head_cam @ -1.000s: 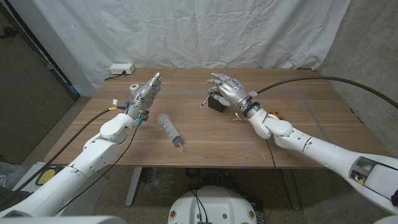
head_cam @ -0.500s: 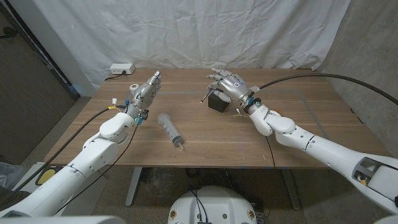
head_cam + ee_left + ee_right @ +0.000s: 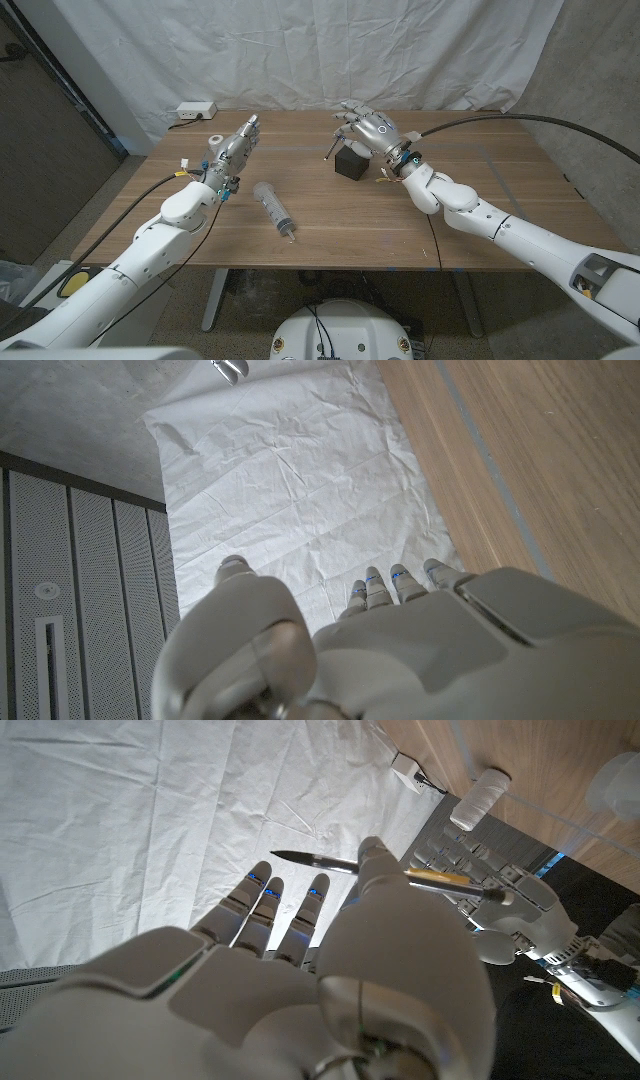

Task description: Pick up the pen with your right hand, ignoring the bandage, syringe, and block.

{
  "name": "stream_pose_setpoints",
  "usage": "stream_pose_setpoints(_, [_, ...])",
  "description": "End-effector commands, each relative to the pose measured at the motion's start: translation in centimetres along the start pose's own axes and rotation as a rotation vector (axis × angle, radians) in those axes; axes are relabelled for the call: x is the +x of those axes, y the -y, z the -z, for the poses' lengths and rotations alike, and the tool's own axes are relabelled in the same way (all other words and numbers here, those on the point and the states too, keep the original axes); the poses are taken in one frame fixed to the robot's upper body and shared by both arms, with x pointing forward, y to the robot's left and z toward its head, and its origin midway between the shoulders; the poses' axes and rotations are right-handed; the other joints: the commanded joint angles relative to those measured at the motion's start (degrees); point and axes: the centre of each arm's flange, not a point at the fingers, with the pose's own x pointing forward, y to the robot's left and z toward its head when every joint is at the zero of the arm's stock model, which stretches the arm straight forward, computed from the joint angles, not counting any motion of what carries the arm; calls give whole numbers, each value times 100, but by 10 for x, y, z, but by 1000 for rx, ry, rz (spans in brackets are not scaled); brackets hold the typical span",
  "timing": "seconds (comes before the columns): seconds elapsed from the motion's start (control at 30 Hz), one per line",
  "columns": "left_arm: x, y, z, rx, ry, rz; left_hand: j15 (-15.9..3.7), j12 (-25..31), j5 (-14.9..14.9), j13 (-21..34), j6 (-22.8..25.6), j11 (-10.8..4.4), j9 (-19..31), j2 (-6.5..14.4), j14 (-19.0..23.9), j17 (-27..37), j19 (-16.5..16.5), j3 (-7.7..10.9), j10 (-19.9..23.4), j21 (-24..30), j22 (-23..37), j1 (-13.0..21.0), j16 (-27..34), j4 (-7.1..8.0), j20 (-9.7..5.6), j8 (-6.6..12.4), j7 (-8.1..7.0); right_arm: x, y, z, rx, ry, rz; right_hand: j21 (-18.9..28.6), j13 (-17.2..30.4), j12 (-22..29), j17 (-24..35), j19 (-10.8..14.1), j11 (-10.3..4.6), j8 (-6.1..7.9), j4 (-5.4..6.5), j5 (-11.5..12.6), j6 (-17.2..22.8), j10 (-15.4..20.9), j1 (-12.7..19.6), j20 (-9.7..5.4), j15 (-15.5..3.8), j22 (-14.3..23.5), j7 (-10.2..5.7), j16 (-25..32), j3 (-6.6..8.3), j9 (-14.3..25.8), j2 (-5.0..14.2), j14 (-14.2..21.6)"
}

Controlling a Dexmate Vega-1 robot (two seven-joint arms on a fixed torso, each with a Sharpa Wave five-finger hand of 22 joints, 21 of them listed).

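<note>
Now the slim, dark, pointed pen [image 3: 331,151] (partly hidden) sits in the right hand [image 3: 372,133].

No readable text, labels or numbers anywhere

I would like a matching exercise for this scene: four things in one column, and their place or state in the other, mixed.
Things:
1. pen
2. syringe
3. black block
4. left hand

Places or states:
A. lies on the table between the two arms
B. held by the right hand
C. holds nothing
D. stands on the table beside the right hand

Pairs: 1-B, 2-A, 3-D, 4-C
</note>
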Motion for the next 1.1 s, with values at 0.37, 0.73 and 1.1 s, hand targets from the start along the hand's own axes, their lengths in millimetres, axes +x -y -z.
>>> stream_pose_setpoints(0.37, [2,8,-4,8,-2,15,12,-13,-38,12,3,-13,13,-5,-2,9,-34,-58,-5,16,33,84,-21,5,-130,3,8,10,29,17,59,-62,31,39,-7,-46,32,24,30,-29,-2,-34,544,59,25,-330,-352,23,117,-17,-9,7,60,27])
stream_pose_setpoints(0.73, [1,3,-7,8,8,10,7,-11,-38,12,-1,-2,13,1,1,9,-35,-71,-1,16,33,92,-20,5,-133,1,4,23,48,19,64,-61,39,41,-7,-56,33,33,37,-57,-5,-47,556,87,31,-333,-365,24,117,-16,-11,9,73,41])
stream_pose_setpoints(1.1, [1,-1,-6,-6,14,11,5,-12,-38,12,1,-6,13,7,2,9,-35,-84,-2,16,33,100,-20,6,-134,2,15,28,52,19,75,-69,45,44,-6,-69,34,40,46,-86,-6,-63,570,111,31,-329,-366,24,117,-11,-18,12,83,67])
